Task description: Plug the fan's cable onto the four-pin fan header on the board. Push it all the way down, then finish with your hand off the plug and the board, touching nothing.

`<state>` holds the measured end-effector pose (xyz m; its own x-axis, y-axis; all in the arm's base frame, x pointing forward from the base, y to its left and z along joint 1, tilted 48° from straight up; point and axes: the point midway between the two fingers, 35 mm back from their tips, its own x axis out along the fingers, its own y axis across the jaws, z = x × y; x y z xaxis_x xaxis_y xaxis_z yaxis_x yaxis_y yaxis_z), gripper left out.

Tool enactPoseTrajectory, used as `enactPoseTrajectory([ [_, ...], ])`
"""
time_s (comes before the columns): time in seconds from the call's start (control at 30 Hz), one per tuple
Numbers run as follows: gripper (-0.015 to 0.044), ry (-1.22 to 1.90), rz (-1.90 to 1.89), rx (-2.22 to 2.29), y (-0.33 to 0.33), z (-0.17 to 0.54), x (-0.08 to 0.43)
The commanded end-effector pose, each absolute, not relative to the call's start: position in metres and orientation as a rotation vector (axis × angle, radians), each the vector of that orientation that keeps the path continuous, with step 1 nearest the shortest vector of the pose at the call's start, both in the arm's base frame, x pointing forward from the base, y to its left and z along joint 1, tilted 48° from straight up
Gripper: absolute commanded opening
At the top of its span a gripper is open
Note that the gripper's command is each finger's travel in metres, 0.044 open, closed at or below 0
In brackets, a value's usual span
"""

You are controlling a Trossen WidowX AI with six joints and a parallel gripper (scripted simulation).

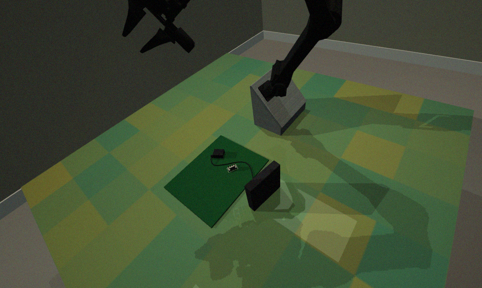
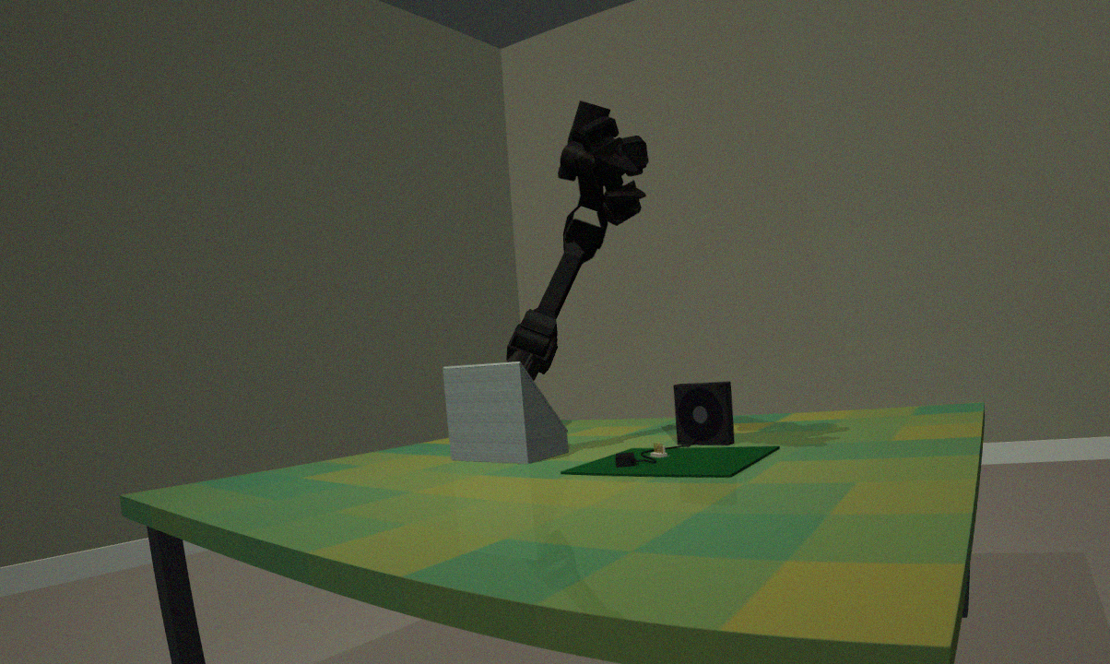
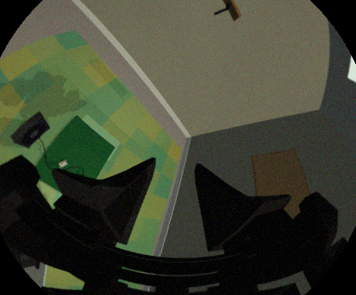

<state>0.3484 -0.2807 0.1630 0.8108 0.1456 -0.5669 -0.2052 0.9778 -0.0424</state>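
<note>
The green board (image 1: 199, 189) (image 2: 707, 466) (image 3: 85, 141) lies flat on the table. A small white four-pin header (image 1: 229, 169) (image 2: 658, 454) (image 3: 63, 163) stands on it. The cable's black plug (image 1: 218, 153) (image 2: 625, 459) lies on the board, apart from the header; in the wrist view a finger hides it. A thin black cable (image 1: 243, 162) (image 3: 45, 152) runs from the plug past the header to the black fan (image 1: 262, 186) (image 2: 703, 412) (image 3: 30, 130), upright at the board's edge. My gripper (image 1: 132, 44) (image 3: 176, 164) is high above the table, part open and empty, touching nothing.
The grey wedge-shaped base (image 1: 278, 107) (image 2: 484, 412) of the arm stands on the patchwork table (image 1: 128, 222) (image 2: 460, 512) beside the board. Walls (image 1: 56, 71) (image 2: 749, 206) rise behind the table. The arm casts shadows over the table near the fan.
</note>
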Motion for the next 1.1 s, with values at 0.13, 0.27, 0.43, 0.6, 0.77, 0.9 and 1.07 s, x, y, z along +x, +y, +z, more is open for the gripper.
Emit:
enactPoseTrajectory([
  [0.13, 0.021, 0.908, 0.332, 0.457, -0.206, 0.062, 0.364],
  [0.27, 0.021, 1.144, 0.372, 0.767, -0.155, 0.014, 0.357],
  [0.43, 0.021, 1.493, 0.354, 1.114, -0.09, -0.032, 0.336],
  [0.6, 0.021, 1.961, 0.209, 1.437, -0.024, -0.066, 0.297],
  [0.77, 0.021, 2.108, 0.135, 1.51, -0.007, -0.072, 0.284],
  [0.9, 0.021, 2.108, 0.135, 1.51, -0.001, -0.078, 0.284],
  [1.07, 0.021, 2.108, 0.137, 1.511, 0.016, -0.093, 0.284],
])
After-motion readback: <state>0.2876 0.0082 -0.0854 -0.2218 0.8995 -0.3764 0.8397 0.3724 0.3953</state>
